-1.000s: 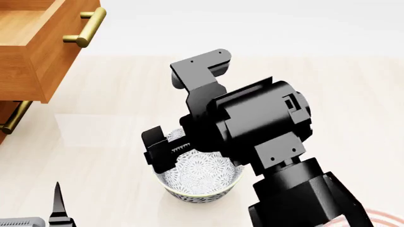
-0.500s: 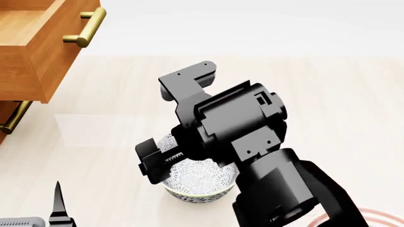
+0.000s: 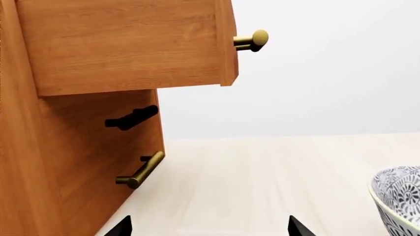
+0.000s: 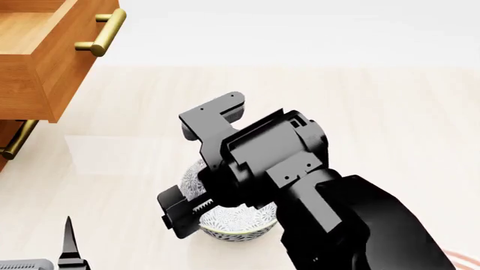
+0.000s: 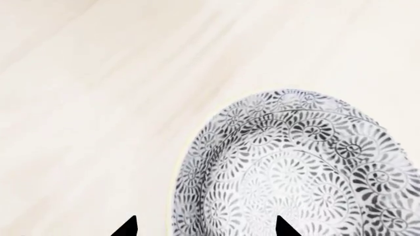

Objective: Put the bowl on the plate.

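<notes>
Approach to the bowl (image 4: 232, 222) is the step judged to be in hand. The right gripper (image 5: 205, 227) is held directly above the bowl's near-left rim, with its two dark fingertips (image 5: 126, 227) spread wide; in the right wrist view one tip is seen outside the patterned wall and the other over the interior, so the rim is straddled but not yet pinched. Whether either tip touches the bowl cannot be told. The bowl stands upright on the pale wooden floor (image 4: 390, 112), just below and ahead of that gripper. The plate (image 4: 463, 260) is barely visible as a sliver of red rings well off to the gripper's right, behind the arm, and apart from the bowl.

The left gripper (image 3: 206, 227) is parked low and idle, its tips held wide with nothing between them; the bowl's edge lies off to its right, and the wooden drawer cabinet (image 3: 85, 123) stands off to its left.

For the next move, a short descent would be called for so that the rim sits deep between the fingers, followed by closure, a lift, and a carry rightward toward the plate.
</notes>
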Tool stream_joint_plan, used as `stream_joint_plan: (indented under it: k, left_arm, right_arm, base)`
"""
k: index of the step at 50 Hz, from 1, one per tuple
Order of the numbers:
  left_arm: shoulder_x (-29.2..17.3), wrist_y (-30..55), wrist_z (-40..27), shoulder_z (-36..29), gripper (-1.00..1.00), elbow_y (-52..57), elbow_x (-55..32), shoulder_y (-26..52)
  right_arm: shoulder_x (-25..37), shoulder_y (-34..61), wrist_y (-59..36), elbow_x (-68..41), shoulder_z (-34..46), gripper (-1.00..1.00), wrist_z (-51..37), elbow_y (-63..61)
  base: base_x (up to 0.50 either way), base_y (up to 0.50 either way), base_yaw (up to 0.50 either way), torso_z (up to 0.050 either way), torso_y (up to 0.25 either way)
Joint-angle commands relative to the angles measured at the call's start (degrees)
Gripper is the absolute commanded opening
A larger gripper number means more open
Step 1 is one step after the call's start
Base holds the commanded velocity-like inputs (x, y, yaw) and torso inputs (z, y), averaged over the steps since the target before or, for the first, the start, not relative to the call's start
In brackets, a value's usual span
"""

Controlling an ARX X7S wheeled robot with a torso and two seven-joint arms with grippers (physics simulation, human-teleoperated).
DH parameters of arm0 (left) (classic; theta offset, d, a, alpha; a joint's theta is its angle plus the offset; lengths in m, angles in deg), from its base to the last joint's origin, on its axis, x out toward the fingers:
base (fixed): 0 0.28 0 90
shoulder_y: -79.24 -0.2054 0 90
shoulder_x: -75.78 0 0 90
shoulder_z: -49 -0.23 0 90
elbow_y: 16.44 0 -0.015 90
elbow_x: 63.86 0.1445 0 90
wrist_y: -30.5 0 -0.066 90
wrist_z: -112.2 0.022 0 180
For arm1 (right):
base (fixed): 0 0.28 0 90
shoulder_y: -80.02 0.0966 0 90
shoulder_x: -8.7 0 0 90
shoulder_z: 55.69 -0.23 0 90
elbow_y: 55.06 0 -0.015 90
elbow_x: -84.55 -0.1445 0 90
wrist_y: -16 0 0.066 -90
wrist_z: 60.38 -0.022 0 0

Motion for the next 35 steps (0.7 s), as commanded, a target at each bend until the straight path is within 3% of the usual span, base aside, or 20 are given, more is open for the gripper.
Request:
stream_joint_plan:
  k: [1,35]
  left_arm:
    - [-0.19,-0.28,-0.16,-0.18,1.0,-0.07,-0.16,-0.05]
    - [-0.81,-0.09,-0.94,-0.75,1.0,0.54,-0.4,-0.13]
  right_arm:
    - [-0.05,0.91,2.84,-9.06,9.39,1.0,-1.66,0.4]
    - [-0.06,1.2,2.73,-8.07,11.83,1.0,-3.04,-3.84]
  base:
    - [0.0,0.0,0.0,0.0,0.0]
    - [0.0,0.0,0.0,0.0,0.0]
